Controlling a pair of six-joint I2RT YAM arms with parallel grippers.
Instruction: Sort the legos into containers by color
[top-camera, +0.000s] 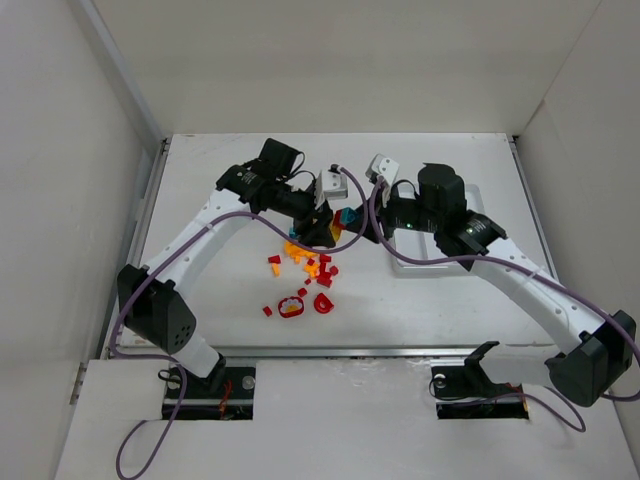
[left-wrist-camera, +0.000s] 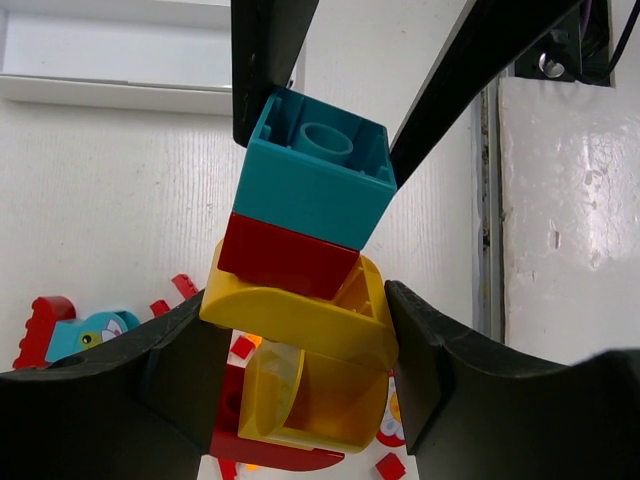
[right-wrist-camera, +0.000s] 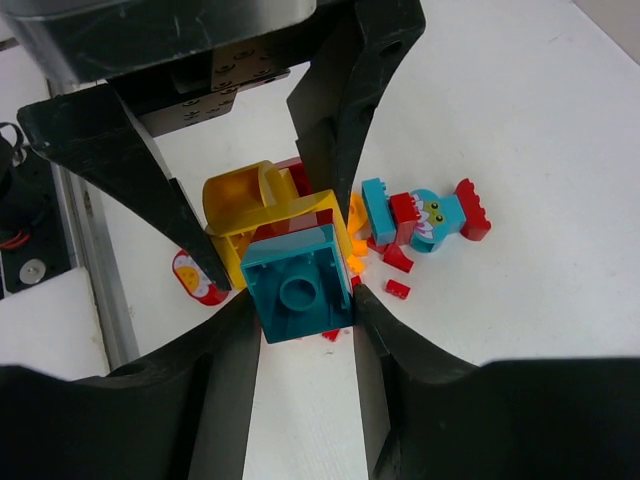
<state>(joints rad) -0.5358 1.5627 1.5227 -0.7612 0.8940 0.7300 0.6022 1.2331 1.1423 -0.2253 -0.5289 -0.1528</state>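
A stack of legos hangs between both grippers: a teal brick (left-wrist-camera: 315, 180), a red brick (left-wrist-camera: 285, 258) under it, and yellow pieces (left-wrist-camera: 300, 320) at the bottom. My left gripper (left-wrist-camera: 300, 350) is shut on the yellow part. My right gripper (right-wrist-camera: 300, 300) is shut on the teal brick (right-wrist-camera: 300, 285), both fingers touching its sides. In the top view the stack (top-camera: 345, 220) sits above the table's middle, with the left gripper (top-camera: 322, 228) and the right gripper (top-camera: 358, 226) meeting there. Loose red, orange and yellow legos (top-camera: 305, 268) lie scattered in front. The white tray (top-camera: 478, 192) lies mostly under the right arm.
A teal and red creature-shaped piece (right-wrist-camera: 430, 220) lies on the table just beyond the stack. Two red ring-like pieces (top-camera: 324, 303) sit nearest the table's front edge. White walls enclose the table on the left, right and back.
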